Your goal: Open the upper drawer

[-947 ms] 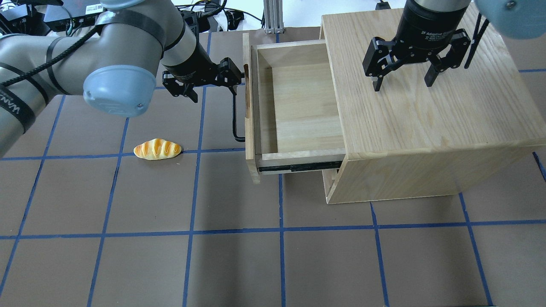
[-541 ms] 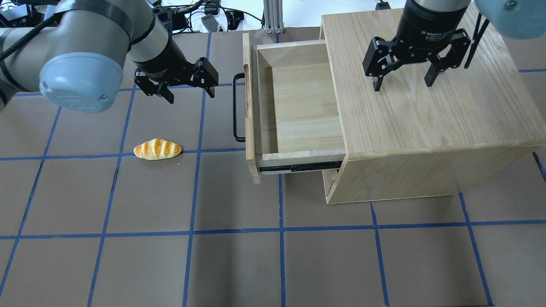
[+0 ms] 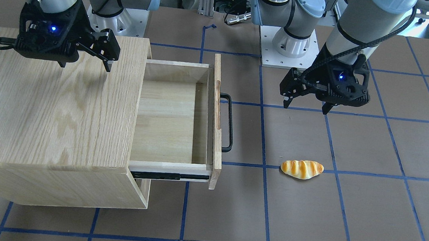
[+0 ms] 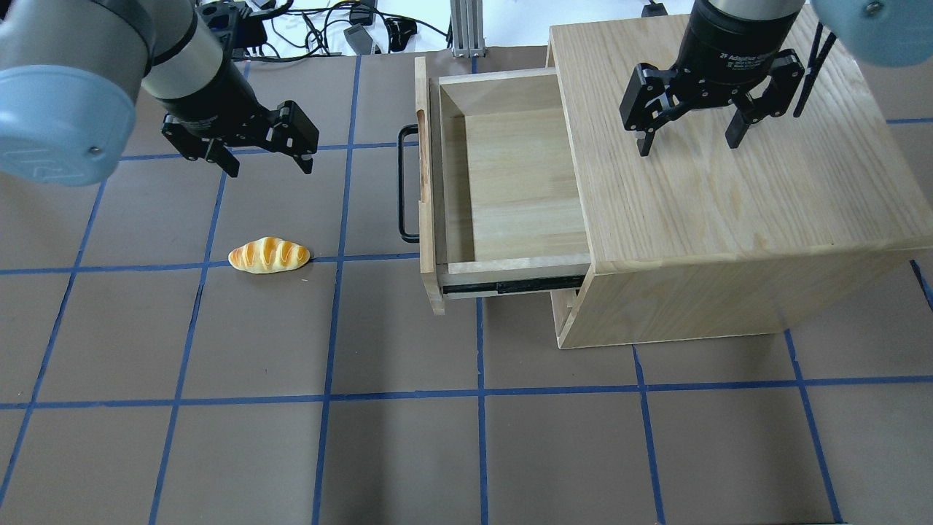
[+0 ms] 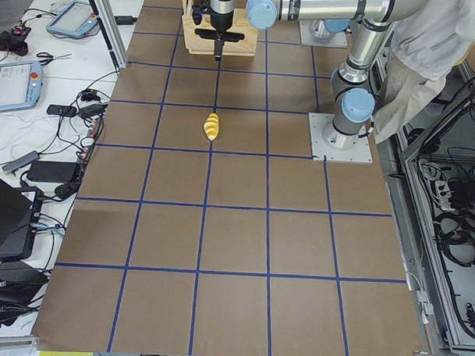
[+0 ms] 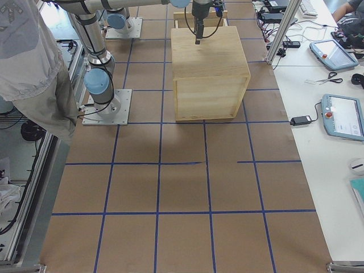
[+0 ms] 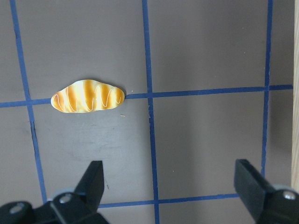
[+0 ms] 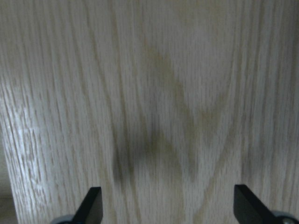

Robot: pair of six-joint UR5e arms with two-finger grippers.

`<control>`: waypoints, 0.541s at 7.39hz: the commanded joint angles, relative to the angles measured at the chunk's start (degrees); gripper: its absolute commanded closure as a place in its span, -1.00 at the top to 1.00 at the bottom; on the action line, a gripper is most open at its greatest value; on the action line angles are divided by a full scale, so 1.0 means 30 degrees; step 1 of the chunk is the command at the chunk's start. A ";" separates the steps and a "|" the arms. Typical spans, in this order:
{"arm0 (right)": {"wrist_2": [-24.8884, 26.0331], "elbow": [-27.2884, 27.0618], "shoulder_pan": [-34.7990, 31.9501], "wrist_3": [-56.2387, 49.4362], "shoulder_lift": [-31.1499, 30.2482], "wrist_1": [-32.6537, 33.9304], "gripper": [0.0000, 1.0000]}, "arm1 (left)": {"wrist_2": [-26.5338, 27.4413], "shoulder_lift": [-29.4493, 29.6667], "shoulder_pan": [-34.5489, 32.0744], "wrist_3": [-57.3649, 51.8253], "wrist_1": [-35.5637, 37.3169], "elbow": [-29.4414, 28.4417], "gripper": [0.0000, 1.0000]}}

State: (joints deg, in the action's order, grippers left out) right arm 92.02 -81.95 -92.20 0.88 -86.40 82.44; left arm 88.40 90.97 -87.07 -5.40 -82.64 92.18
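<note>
Left hand [image 4: 270, 169] quit upper drawer [image 4: 510, 189]; wrist shows bread [image 7: 88, 96].

The rear of the drawer [image 4: 510, 175] is hidden under the cabinet top [image 4: 729, 182]. In the wrist views both the left pincer [image 7: 168, 165] and the right pincer [image 8: 168, 193] are cut off at the bottom edge. A pale wooden strip [image 7: 295, 93] at the right edge is too cropped to name.

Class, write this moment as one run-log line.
upper drawer: pulled out, empty | left gripper: open, clear of handle | right gripper: open, above cabinet top | bread roll: on table
</note>
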 commanded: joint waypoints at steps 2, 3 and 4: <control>0.0000 0.0012 0.0000 0.0001 0.0000 0.0000 1.00 | 0.0942 -0.0440 0.0957 -0.0630 -0.0401 -0.0344 1.00; 0.0000 0.0012 0.0000 0.0001 0.0000 0.0000 1.00 | 0.0913 -0.0528 0.0958 -0.0601 -0.0488 -0.0315 1.00; 0.0000 0.0012 0.0000 0.0001 0.0000 0.0000 1.00 | 0.0913 -0.0848 0.0842 -0.0601 -0.1330 -0.0228 1.00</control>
State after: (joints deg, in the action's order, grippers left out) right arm 92.02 -81.92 -92.20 0.88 -86.40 82.44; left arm 91.11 89.32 -84.38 -7.19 -84.53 91.29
